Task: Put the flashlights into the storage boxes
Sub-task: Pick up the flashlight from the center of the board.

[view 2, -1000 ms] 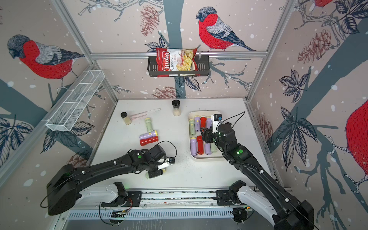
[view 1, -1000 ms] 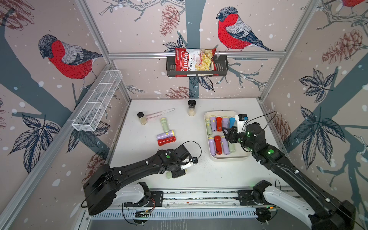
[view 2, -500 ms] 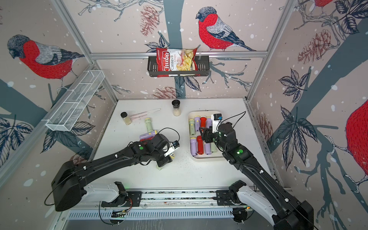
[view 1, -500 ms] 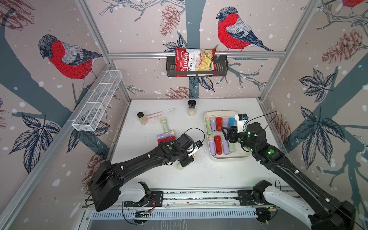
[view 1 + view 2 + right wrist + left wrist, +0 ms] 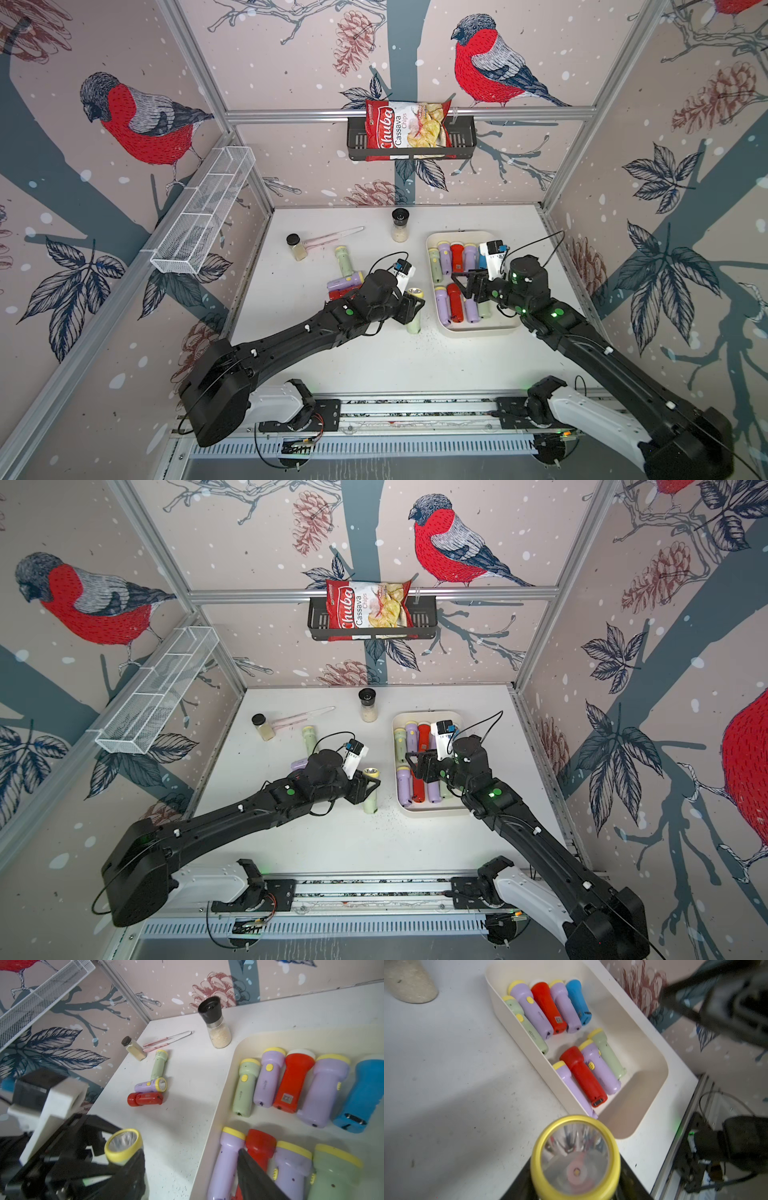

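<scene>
1. Left gripper: clamped on a green flashlight, which is upright with its yellow-rimmed lens up. A second ago I held it nearer the front edge of the table. It now stands just beside the left wall of the tray, outside it. I cannot tell whether its base touches the table.
2. Right gripper: jaws apart, holding nothing, over the tray between its two rows. Its place has hardly changed in the last second.
3. Tray contents: nine flashlights, unchanged. Far row: green, lilac, red, lilac, blue flashlight. Near row: lilac, red, lilac, green.
4. Loose on the table: three flashlights, unmoved. These are the green one, lilac one and red one; the last two lie side by side. My left arm now hides much of the red one in the top right view.
</scene>
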Available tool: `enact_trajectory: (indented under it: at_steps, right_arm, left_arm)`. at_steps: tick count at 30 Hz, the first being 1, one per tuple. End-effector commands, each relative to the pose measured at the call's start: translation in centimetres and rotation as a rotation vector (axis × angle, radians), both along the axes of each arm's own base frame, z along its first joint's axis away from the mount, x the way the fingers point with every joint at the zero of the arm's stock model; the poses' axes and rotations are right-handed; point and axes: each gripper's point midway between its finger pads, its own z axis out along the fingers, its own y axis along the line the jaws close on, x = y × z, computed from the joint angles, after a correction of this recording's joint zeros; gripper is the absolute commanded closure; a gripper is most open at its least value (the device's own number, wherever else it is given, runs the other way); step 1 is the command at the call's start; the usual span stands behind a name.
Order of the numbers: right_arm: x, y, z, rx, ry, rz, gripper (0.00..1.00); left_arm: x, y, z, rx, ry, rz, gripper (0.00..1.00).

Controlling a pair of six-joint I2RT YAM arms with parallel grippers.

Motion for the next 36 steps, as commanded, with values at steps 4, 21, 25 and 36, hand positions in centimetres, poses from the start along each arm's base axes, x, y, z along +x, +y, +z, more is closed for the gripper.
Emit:
enact_trajectory:
  at_steps: [4,21,25,36]
  right_arm:
    - [-2.3,1.7,-1.8,0.052,0.077,0.133,0.29]
    - [-2.6,5.4,-5.0,-0.009,0.194,0.216,0.31]
    - [-2.5,5.7,-5.2,-0.018,0.192,0.226,0.34]
    - [-3.3,7.0,-5.7,-0.03,0.211,0.312,0.37]
  left_arm:
    - [3.1,-1.1,2.8,-0.237,0.038,0.185,0.89]
    - [3.0,-3.7,2.1,-0.43,0.198,0.146,0.89]
    - [2.8,-3.8,2.3,-0.457,0.208,0.136,0.89]
    - [2.7,-3.9,3.1,-0.493,0.214,0.134,0.88]
